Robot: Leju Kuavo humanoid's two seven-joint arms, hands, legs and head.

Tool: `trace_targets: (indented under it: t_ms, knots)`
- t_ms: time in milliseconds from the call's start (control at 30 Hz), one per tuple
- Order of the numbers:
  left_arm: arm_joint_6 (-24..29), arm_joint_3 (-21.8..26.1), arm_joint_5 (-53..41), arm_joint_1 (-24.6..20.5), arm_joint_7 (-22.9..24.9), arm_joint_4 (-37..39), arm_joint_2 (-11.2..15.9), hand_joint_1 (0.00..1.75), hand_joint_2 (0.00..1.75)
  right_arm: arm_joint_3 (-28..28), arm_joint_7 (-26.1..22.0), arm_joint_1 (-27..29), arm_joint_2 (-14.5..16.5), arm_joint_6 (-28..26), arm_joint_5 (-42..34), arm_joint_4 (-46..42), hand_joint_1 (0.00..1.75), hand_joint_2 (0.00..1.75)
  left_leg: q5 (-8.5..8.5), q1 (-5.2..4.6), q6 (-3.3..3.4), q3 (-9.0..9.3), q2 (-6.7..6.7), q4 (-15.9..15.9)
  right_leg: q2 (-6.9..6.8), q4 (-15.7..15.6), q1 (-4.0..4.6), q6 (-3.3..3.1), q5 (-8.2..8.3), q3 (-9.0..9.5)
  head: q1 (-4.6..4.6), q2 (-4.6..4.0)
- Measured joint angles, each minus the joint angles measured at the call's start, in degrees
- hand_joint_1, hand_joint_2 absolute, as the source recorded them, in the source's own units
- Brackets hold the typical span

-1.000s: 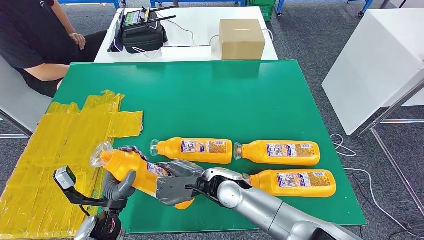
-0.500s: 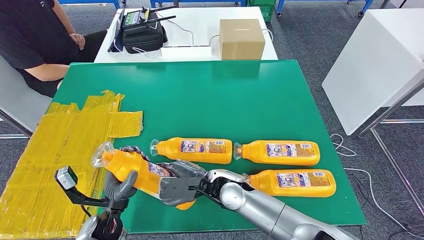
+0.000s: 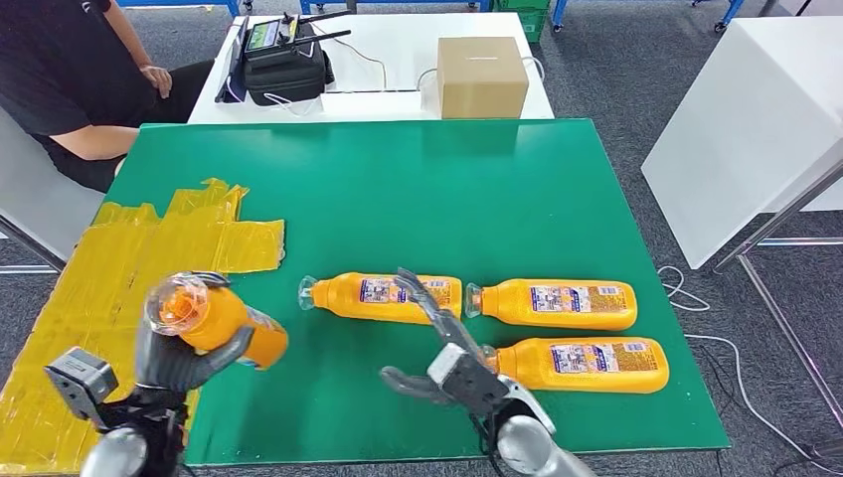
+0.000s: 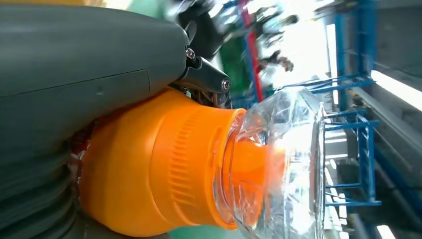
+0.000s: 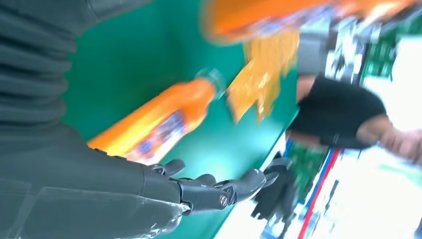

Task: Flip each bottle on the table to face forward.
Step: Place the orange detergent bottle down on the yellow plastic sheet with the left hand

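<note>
A: Where's the bottle being turned?

B: Off the green table (image 3: 418, 189), above its near left corner. The left hand (image 3: 174, 360) grips the glossy orange bottle (image 3: 224, 326) around its body, clear ribbed cap toward the camera.

A: And the other three bottles (image 3: 552, 303)?

B: Lying label-up from the table's middle to its right side.

A: The right hand (image 3: 452, 368)?

B: Fingers spread wide, holding nothing, over the near edge.
</note>
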Motion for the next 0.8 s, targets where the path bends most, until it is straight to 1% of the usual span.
trace_targets:
  t_ms: [100,233,300,367,467,533,567,600,633,700,767,800]
  knots:
    - [0.3,0.6,-1.4,0.0,1.1,-4.6,1.6,1.75,1.75,-3.5,-0.7,3.3,-0.8,0.8,0.4,-2.5,0.00,0.00,0.00,0.00,0.00,0.02,0.10,0.0,0.03,0.0,0.00,0.00,0.00,0.00,0.01,0.00]
    - [0.6,0.5,-2.0,0.2,0.0,-7.1,2.8,1.75,1.75,-5.6,-0.7,5.1,-0.9,1.1,0.9,-4.2,0.00,0.00,0.01,-0.02,0.00,0.06,0.14,0.0,0.04,0.0,0.00,-0.01,0.01,0.02,0.01,0.00]
    - [2.3,0.5,-4.5,0.3,-0.7,-7.8,3.2,1.75,1.75,-6.2,-0.6,5.6,-0.9,1.1,1.0,-4.9,0.00,0.00,0.02,-0.02,0.00,0.06,0.13,0.0,0.04,0.0,0.00,-0.01,0.01,0.02,0.01,0.00]
    - [7.7,0.4,-11.9,0.3,-1.3,-8.3,3.4,1.75,1.75,-6.7,-0.5,6.2,-0.9,1.0,1.1,-5.5,0.00,0.00,0.02,-0.02,0.00,0.06,0.13,0.0,0.03,0.0,-0.01,-0.01,0.01,0.02,0.01,0.00]
    - [20.4,0.2,-29.2,-0.1,-0.7,-8.5,3.4,1.75,1.75,-7.4,-0.4,7.1,-1.1,0.8,1.3,-6.3,0.00,0.00,0.01,-0.02,0.00,0.06,0.14,0.0,0.04,0.0,-0.01,0.00,0.01,0.01,0.01,0.00]
    - [28.2,-0.2,-42.8,-0.7,2.4,-8.4,3.5,1.75,1.75,-7.6,-0.4,7.2,-1.2,1.0,1.0,-6.6,0.00,0.00,0.01,-0.02,0.00,0.06,0.14,0.0,0.04,0.0,-0.01,0.00,0.01,0.01,0.01,0.00]
    - [31.2,-0.5,-50.3,-1.1,5.1,-8.0,3.6,1.75,1.75,-7.7,-0.3,7.1,-1.2,1.2,0.8,-6.6,0.00,0.00,0.01,-0.02,0.00,0.05,0.13,0.0,0.03,0.0,-0.01,0.00,0.01,0.01,0.02,0.00]
    - [32.9,-0.8,-57.2,-1.6,8.2,-7.3,3.9,1.75,1.75,-7.7,-0.2,6.9,-1.3,1.5,0.4,-6.7,0.00,0.00,0.01,-0.02,0.00,0.05,0.12,0.0,0.03,0.0,-0.01,0.00,0.01,0.02,0.02,0.00]
    - [33.8,-1.2,-63.2,-2.2,11.3,-6.1,4.3,1.75,1.75,-7.7,0.0,6.5,-1.3,1.9,0.1,-6.7,0.00,0.00,0.01,-0.03,0.00,0.06,0.12,0.0,0.03,0.0,-0.02,-0.01,0.01,0.02,0.01,0.00]
    - [33.6,-2.1,-72.3,-3.4,16.7,-2.3,5.2,1.75,1.75,-7.6,0.5,5.5,-1.2,2.5,-0.3,-6.6,0.00,0.00,0.02,-0.02,0.00,0.07,0.14,0.0,0.04,0.0,-0.03,-0.02,0.02,0.02,0.01,0.00]
    - [33.4,-3.0,-78.4,-4.7,20.6,3.3,6.1,1.75,1.75,-7.6,1.2,4.1,-1.1,2.8,-0.3,-6.3,0.00,0.00,0.04,-0.02,0.01,0.10,0.17,0.0,0.05,0.0,-0.03,-0.03,0.03,0.03,0.02,0.00]
    - [33.6,-3.3,-80.1,-5.2,21.8,6.5,6.5,1.75,1.75,-7.6,1.5,3.4,-1.0,2.8,-0.2,-6.1,0.00,0.00,0.06,-0.02,0.01,0.12,0.18,0.0,0.06,0.0,-0.03,-0.03,0.04,0.04,0.02,0.00]
